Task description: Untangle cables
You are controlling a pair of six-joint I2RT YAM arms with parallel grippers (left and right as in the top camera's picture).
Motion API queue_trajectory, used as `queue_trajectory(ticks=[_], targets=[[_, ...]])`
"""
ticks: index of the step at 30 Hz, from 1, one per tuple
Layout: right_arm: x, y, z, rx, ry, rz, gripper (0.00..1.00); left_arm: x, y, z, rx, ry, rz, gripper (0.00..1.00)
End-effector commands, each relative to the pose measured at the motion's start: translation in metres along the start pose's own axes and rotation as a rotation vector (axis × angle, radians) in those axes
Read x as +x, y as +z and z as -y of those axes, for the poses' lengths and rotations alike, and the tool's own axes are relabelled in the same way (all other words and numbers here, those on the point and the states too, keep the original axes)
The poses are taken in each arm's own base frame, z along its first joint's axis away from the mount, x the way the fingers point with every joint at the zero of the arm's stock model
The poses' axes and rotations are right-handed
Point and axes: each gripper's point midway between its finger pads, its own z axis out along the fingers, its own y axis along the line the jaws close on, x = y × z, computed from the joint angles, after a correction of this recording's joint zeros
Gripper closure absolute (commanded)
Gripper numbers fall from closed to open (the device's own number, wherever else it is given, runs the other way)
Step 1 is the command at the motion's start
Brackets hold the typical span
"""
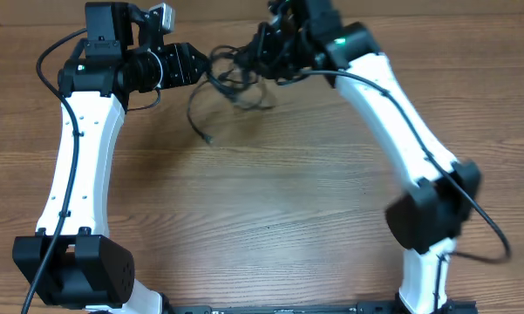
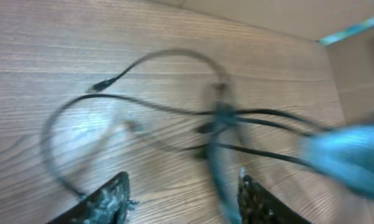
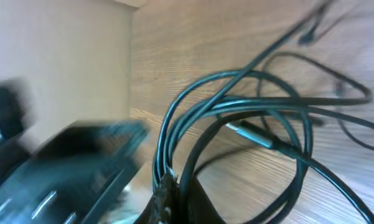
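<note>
The white left arm (image 1: 77, 148) stretches up the brown wooden desk (image 1: 288, 201), then turns its wrist inward. This sets the left claw (image 1: 194, 66) pointing sideways at the thin black flexible cables (image 1: 235, 80). In the wrist view its fingers (image 2: 109, 200) stand apart; a blurred strand crosses the gap, seemingly unpinched. The white right arm (image 1: 392, 113) leans in from the opposite side. The right claw (image 1: 263, 54) is pressed together on one strand of the cables, which fan out from its tips in loops. The tangle sits between the two claws near the desk's far edge. One loose plug end (image 1: 208, 139) trails toward the near side.
</note>
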Motion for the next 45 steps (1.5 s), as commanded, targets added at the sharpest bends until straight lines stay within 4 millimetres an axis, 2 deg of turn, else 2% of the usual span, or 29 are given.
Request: queue_trajectory(ticks=[1, 6, 9, 10, 13, 17, 20, 24, 27, 32, 34, 36, 40, 45], targets=[[0.013, -0.065, -0.043, 0.024, -0.377, 0.097, 0.96, 0.000, 0.000, -0.002, -0.029, 0.027, -0.002, 0.38], [0.043, -0.066, -0.038, 0.087, -0.609, 0.009, 0.96, 0.001, 0.000, 0.006, 0.016, 0.050, -0.009, 0.29], [0.041, -0.066, -0.024, 0.188, -0.622, 0.020, 0.96, 0.002, -0.001, 0.020, 0.098, 0.086, -0.015, 0.25], [0.040, -0.067, -0.019, 0.212, -0.621, 0.021, 0.96, 0.001, -0.003, 0.030, 0.161, 0.124, -0.011, 0.21], [0.040, -0.067, -0.020, 0.206, -0.617, 0.021, 0.96, -0.003, -0.014, 0.047, 0.313, 0.164, 0.006, 0.14], [0.039, -0.067, -0.021, 0.205, -0.610, 0.025, 0.96, -0.001, -0.035, 0.064, 0.501, 0.192, 0.008, 0.16], [0.038, -0.067, -0.021, 0.203, -0.591, 0.030, 0.96, 0.010, -0.037, 0.061, 0.503, 0.158, -0.035, 0.20], [0.033, -0.067, -0.025, 0.191, -0.552, 0.057, 0.96, 0.039, -0.015, 0.038, 0.309, 0.096, -0.155, 0.27], [0.029, -0.070, -0.029, 0.174, -0.507, 0.079, 0.96, 0.058, 0.005, 0.032, 0.243, 0.103, -0.217, 0.29], [0.034, -0.084, -0.051, 0.079, -0.518, 0.066, 0.97, 0.065, 0.034, 0.028, 0.208, 0.120, -0.247, 0.27], [0.038, -0.096, -0.060, 0.067, -0.529, 0.081, 0.96, 0.063, 0.055, 0.020, 0.202, 0.030, -0.259, 0.27], [0.040, -0.101, -0.062, 0.064, -0.532, 0.087, 0.96, 0.062, 0.066, 0.020, 0.228, -0.015, -0.262, 0.27], [0.042, -0.104, -0.062, 0.067, -0.529, 0.082, 0.96, 0.054, 0.084, 0.035, 0.394, -0.075, -0.259, 0.25], [0.044, -0.104, -0.059, 0.077, -0.522, 0.073, 0.96, 0.048, 0.090, 0.055, 0.603, -0.090, -0.269, 0.25]])
